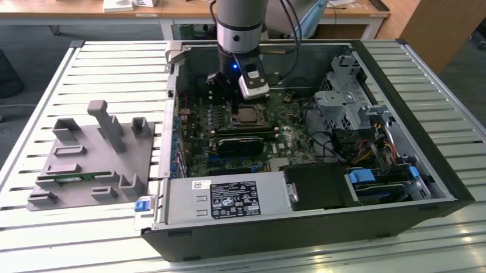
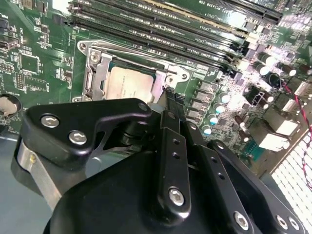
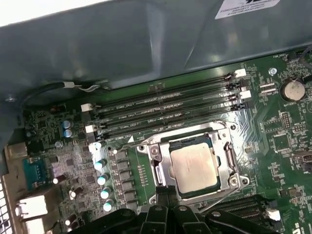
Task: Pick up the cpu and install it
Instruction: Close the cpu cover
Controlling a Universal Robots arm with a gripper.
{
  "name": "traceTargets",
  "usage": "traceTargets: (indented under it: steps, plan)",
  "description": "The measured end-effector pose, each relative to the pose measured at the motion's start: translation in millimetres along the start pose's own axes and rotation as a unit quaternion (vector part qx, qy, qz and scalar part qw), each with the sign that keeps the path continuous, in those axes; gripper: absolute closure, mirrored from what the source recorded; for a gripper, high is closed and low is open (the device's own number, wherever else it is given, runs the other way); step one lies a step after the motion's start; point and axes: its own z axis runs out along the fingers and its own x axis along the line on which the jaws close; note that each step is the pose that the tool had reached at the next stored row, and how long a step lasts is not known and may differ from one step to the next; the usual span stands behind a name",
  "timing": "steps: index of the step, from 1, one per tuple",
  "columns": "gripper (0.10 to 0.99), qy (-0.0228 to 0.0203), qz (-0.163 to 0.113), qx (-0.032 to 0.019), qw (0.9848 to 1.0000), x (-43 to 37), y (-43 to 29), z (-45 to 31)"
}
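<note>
Desk [image 1: 99, 62]: pale slatted metal, carrying everything listed here. Behind it are wooden-topped tables [image 1: 190, 11] and a grey floor [image 1: 31, 34].

Landmark: a black tower computer case [image 1: 425, 142], lying on its side with the panel off and a green motherboard [image 1: 205, 122] exposed inside.

- Grey plastic fixture [image 1: 91, 165] with upright posts, on the desk to the exterior view's left of the case and just beside it. A long thin green memory stick [image 1: 72, 177] lies flat on it.
- Silver power supply box [image 1: 227, 199] in the case's near edge. It carries a black-and-white label [image 1: 235, 200]; I cannot make out its print. A white label [image 3: 243, 7] on the case's inner wall is just as unreadable.
- Grey robot arm [image 1: 239, 28], reaching straight down into the case.
- Black end effector [image 3: 163, 192] [image 2: 168, 97], low over the motherboard at the edge of the silver metal socket frame [image 3: 195, 141]. Its tips look pressed together, and the chip is not between them.
- cpu [image 3: 194, 165] [image 2: 129, 84] [image 1: 247, 115], a small flat square chip with a dull silver top. It lies flat inside the socket frame near the middle of the case, just beside the end effector's tips.
- Four long black memory slots [image 3: 165, 109], running alongside the socket frame.
</note>
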Motion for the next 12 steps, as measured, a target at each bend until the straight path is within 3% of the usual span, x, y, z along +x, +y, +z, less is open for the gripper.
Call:
traceTargets:
  steps: [12]
  plan:
    - [0.98, -0.0002, 0.0, 0.0008, 1.0, -0.1, 4.4, 7.0]
